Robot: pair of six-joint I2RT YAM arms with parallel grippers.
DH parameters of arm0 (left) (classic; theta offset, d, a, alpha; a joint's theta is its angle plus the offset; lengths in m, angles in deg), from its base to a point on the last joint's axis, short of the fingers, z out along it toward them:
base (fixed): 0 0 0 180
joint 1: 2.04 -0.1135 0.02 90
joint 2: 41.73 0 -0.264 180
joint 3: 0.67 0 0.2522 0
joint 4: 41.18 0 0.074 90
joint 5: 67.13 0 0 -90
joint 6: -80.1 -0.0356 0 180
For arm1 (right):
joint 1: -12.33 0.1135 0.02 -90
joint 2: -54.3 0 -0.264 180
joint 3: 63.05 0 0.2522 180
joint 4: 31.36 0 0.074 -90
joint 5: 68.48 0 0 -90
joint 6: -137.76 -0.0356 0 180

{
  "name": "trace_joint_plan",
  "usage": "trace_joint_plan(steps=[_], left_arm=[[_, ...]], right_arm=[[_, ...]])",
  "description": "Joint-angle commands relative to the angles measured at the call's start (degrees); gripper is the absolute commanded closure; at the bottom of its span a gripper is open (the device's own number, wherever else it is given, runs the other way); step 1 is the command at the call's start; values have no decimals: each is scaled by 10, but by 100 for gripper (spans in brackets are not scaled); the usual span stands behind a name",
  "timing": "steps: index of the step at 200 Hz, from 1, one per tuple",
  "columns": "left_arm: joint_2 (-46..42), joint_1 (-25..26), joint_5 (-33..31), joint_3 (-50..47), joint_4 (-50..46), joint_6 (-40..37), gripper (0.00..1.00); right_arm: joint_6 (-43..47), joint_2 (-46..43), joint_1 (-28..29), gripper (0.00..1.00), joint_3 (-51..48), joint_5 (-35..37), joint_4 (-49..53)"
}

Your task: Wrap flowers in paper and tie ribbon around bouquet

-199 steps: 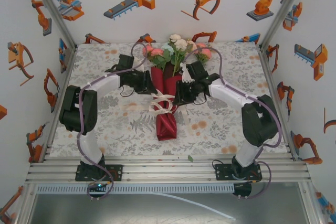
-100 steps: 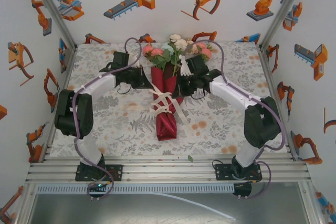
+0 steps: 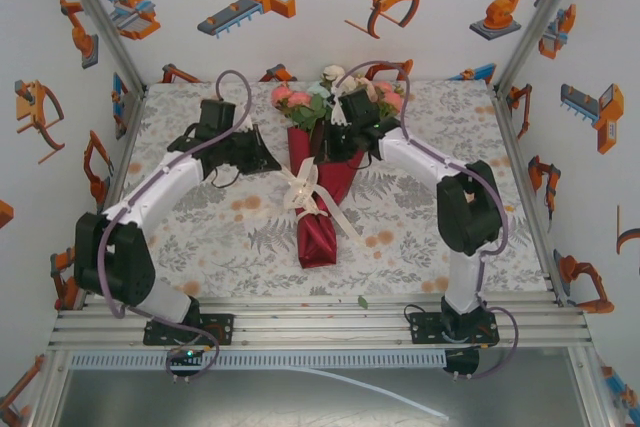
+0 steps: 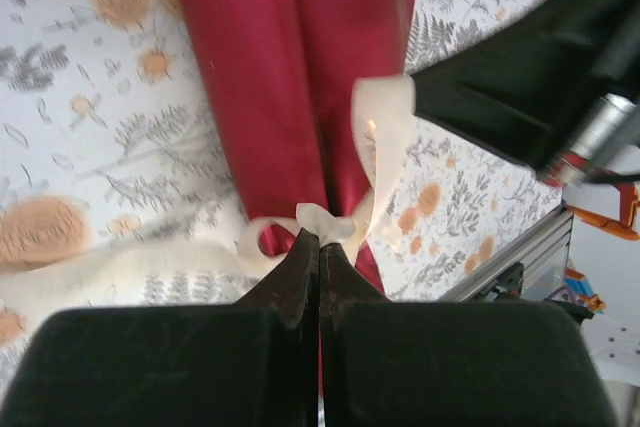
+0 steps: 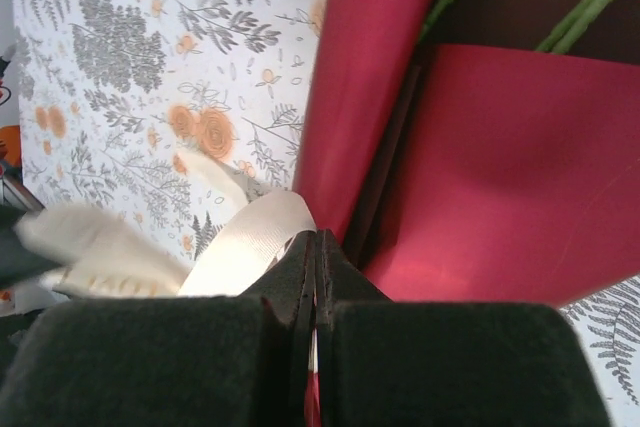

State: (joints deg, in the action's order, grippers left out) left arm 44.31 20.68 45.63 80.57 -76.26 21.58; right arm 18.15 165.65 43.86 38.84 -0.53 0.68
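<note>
Firmly, left hand (image 4: pixel 318 245) pinches ribbon (image 4: pixel 385 137).

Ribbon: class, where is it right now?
In the top view the ribbon wraps the middle of the bouquet, centre of the table; the left gripper and right gripper each pinch a strand beside the paper.

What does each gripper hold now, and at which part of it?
The left gripper and the right gripper each pinch a ribbon strand by the paper.

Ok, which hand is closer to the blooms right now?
The right hand, shut on the ribbon up beside the flowers at the open end of the paper. The left hand sits lower, off the paper's left side.
</note>
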Motion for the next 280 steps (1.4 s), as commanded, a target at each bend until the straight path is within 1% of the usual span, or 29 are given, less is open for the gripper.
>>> trace_joint_plan(steps=[1, 22, 38, 59, 94, 99, 108, 114, 123, 129, 146, 166, 181, 190, 199, 220, 238, 255, 270, 280], left_arm=[[-13, 50, -48, -16, -48, 78, 100], [19, 88, -16, -10, -12, 149, 100], [61, 110, 2, 15, -7, 168, 100], [105, 132, -25, 31, -3, 165, 100], [140, 132, -71, 42, 17, 146, 100], [144, 132, -76, 43, 17, 144, 100], [151, 130, -89, 45, 13, 141, 100], [154, 129, -96, 45, 8, 138, 100], [155, 127, -105, 43, 2, 134, 100], [150, 125, -107, 38, 3, 131, 100], [128, 114, -108, 16, 17, 130, 100], [104, 94, -109, -4, 20, 130, 100], [93, 82, -95, -15, 25, 127, 100], [88, 77, -86, -21, 31, 127, 100], [85, 73, -73, -26, 38, 128, 100], [86, 73, -22, -32, 57, 131, 100], [87, 74, 6, -36, 61, 138, 100], [76, 73, -1, -44, 55, 143, 100], [68, 72, -17, -43, 35, 137, 100], [64, 70, -26, -42, 22, 133, 100]], right_arm=[[-22, -5, -2, 100, 0, 9, -24], [-29, 0, -3, 100, -4, 5, -30], [-32, 4, -2, 100, -4, 3, -33], [-34, 7, -2, 100, -4, 1, -32], [-35, 3, -2, 100, -4, -17, -32], [-32, 0, -2, 96, -5, -18, -30], [-23, -11, -2, 85, -6, -17, -22], [-14, -20, -3, 79, -7, -14, -15], [-3, -35, -5, 72, -15, -4, -4], [4, -48, -7, 69, -24, 4, 4], [27, -94, -9, 67, -66, 24, 8], [31, -137, -8, 68, -115, 19, -1], [25, -166, 3, 75, -152, 6, -26], [25, -174, 13, 76, -168, -4, -38], [31, -177, 26, 75, -177, -13, -43], [59, -155, 51, 62, -172, -14, -29], [88, -124, 70, 59, -146, -19, -8], [98, -96, 78, 59, -131, -19, -4], [103, -77, 78, 56, -124, -28, -4], [107, -68, 77, 56, -119, -37, 0]])
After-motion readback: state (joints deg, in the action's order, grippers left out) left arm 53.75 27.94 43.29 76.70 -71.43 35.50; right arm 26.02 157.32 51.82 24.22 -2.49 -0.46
